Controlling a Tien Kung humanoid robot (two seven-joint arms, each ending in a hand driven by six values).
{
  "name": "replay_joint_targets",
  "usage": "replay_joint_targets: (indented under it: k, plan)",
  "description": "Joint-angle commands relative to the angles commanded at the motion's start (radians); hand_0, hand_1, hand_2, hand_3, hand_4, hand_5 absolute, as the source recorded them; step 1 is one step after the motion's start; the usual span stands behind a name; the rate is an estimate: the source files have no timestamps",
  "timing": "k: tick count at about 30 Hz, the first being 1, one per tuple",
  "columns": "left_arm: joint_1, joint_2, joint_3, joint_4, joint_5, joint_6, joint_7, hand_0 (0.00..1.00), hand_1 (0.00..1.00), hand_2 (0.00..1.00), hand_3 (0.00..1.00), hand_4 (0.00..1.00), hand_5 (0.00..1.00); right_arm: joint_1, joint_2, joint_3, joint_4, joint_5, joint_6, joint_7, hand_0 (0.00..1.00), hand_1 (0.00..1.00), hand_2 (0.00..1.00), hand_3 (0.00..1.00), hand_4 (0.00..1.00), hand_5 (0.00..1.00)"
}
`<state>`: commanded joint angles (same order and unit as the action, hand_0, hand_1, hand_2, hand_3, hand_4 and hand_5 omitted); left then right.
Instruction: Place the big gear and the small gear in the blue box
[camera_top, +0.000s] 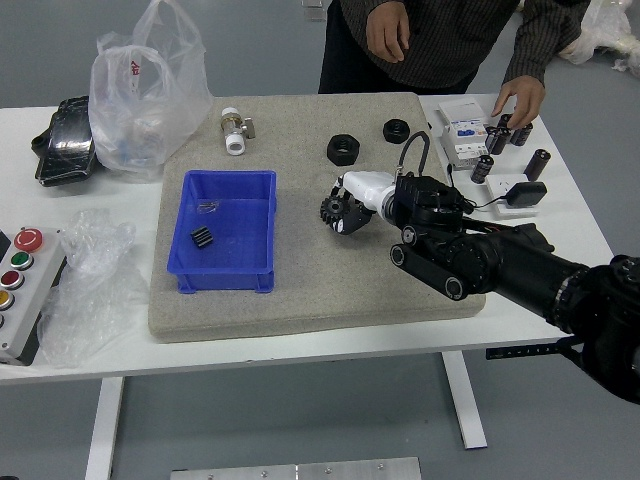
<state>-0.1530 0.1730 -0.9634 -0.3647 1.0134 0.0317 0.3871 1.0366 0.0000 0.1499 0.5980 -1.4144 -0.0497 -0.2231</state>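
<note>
Open mat (305, 275); then blue box (225, 262) wall

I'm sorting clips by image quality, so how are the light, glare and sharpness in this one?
Head view: light fairly even; small glints on the black packet and plastic bag; the blue box has crisp edges; where the right hand meets the dark gear, black against black blurs the outlines together.
</note>
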Motion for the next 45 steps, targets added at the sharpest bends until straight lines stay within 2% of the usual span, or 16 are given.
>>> replay_joint_targets:
  k: [1, 6, 7, 12, 13, 20, 26, 29, 32, 37, 45]
  plan:
    - [0.0, 0.0, 0.0, 0.0, -0.001, 0.0, 0.0, 0.709, 0.704, 0.675, 0.802, 0.73, 0.553, -0.001, 0.0, -0.001, 0.003, -0.002, -0.006, 0.001, 0.388, 0.615, 0.529, 0.636, 0.665, 0.209]
    - [0.001, -0.001, 0.002, 0.0, -0.003, 0.002, -0.003, 0.709, 0.704, 0.675, 0.802, 0.73, 0.553, -0.008, 0.0, 0.003, 0.014, -0.018, -0.024, 0.002, 0.388, 0.615, 0.529, 0.636, 0.665, 0.209]
    - [0.001, -0.001, 0.002, 0.0, -0.003, 0.002, -0.003, 0.709, 0.702, 0.675, 0.802, 0.728, 0.557, -0.009, 0.0, 0.003, 0.017, -0.023, -0.03, 0.002, 0.342, 0.53, 0.387, 0.531, 0.579, 0.002]
    - [0.003, -0.001, 0.002, 0.0, -0.005, 0.004, -0.005, 0.709, 0.702, 0.675, 0.802, 0.728, 0.557, -0.013, 0.0, 0.003, 0.029, -0.04, -0.04, -0.001, 0.342, 0.53, 0.387, 0.531, 0.579, 0.002]
    - [0.003, -0.001, 0.002, 0.0, -0.005, 0.004, -0.005, 0.708, 0.703, 0.675, 0.802, 0.724, 0.568, -0.013, 0.0, 0.004, 0.029, -0.044, -0.039, -0.002, 0.336, 0.527, 0.36, 0.505, 0.474, 0.002]
    - [0.005, -0.002, 0.001, 0.0, -0.005, 0.007, -0.005, 0.708, 0.702, 0.675, 0.802, 0.718, 0.578, -0.011, -0.002, -0.003, 0.039, -0.051, -0.041, -0.005, 0.335, 0.528, 0.358, 0.509, 0.457, 0.002]
    - [0.01, -0.003, 0.003, 0.0, -0.008, 0.009, -0.007, 0.708, 0.701, 0.675, 0.802, 0.716, 0.582, 0.0, -0.024, -0.064, 0.077, -0.015, -0.104, 0.001, 0.337, 0.526, 0.36, 0.515, 0.468, 0.002]
    - [0.013, -0.003, 0.004, 0.0, -0.011, 0.011, -0.007, 0.708, 0.701, 0.675, 0.802, 0.716, 0.582, 0.005, -0.041, -0.113, 0.115, 0.003, -0.159, 0.004, 0.337, 0.526, 0.36, 0.515, 0.468, 0.002]
    - [0.016, -0.003, 0.006, 0.0, -0.014, 0.013, -0.008, 0.707, 0.702, 0.675, 0.803, 0.716, 0.584, 0.008, -0.055, -0.115, 0.153, -0.017, -0.185, 0.0, 0.337, 0.524, 0.359, 0.517, 0.474, 0.002]
    - [0.019, -0.003, 0.006, -0.001, -0.015, 0.013, -0.007, 0.707, 0.701, 0.675, 0.803, 0.716, 0.584, 0.017, -0.076, -0.042, 0.242, -0.109, -0.196, -0.013, 0.337, 0.525, 0.359, 0.517, 0.488, 0.002]
    - [0.023, -0.002, 0.004, -0.002, -0.012, 0.012, -0.003, 0.707, 0.7, 0.675, 0.803, 0.717, 0.585, 0.02, -0.084, 0.075, 0.38, -0.258, -0.205, -0.02, 0.337, 0.523, 0.362, 0.521, 0.487, 0.002]
